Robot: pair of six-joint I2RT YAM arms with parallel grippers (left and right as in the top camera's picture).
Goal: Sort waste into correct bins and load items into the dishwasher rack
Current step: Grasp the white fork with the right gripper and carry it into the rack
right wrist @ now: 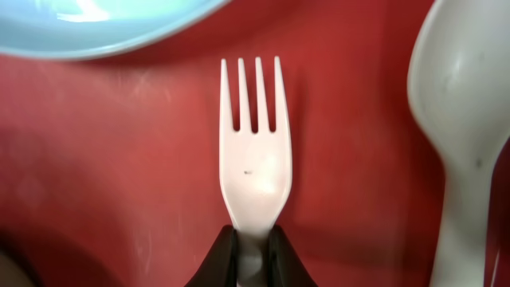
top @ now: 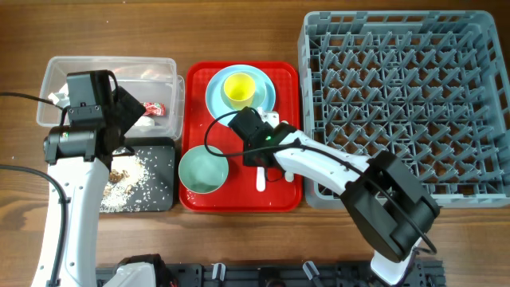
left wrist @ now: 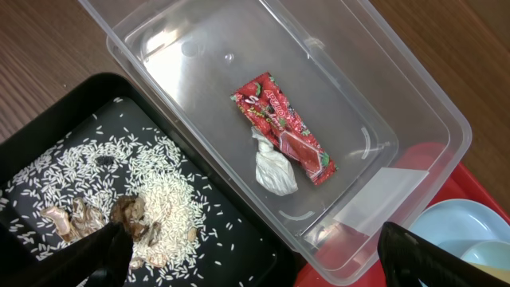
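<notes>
My right gripper (right wrist: pixel 253 249) is clamped on the neck of the white fork (right wrist: pixel 255 171), its two dark fingertips pinching the handle just below the tines. The fork points away from my wrist, tines toward the rim of the blue plate (right wrist: pixel 96 24), and it is low over the red tray (right wrist: pixel 119 175); I cannot tell whether it rests on the tray or is just clear of it. The white spoon (right wrist: pixel 466 119) lies just beside the fork on its right, bowl end pointing the same way.

From above, that arm reaches in from the right over the middle of the red tray. The yellow cup (top: pixel 239 89) stands on the blue plate at the tray's far end, and the green bowl (top: pixel 202 169) sits upright at the tray's near left corner. The grey rack (top: pixel 406 104) is to the right of the tray, touching or almost touching it, and none of the dishes are in it.

My left gripper (left wrist: pixel 256 259) is spread wide with nothing between its fingers. It hangs over the spot where the clear tub (left wrist: pixel 398 104) meets the black tray (left wrist: pixel 239 247). The red wrapper (left wrist: pixel 283 127) lies flat in the tub with the crumpled tissue (left wrist: pixel 273 169) touching its side. Rice (left wrist: pixel 151 183) is scattered over the black tray, with a few brown scraps (left wrist: pixel 88 219) among it. Both bins sit left of the red tray on the wooden table (top: pixel 24 32).
</notes>
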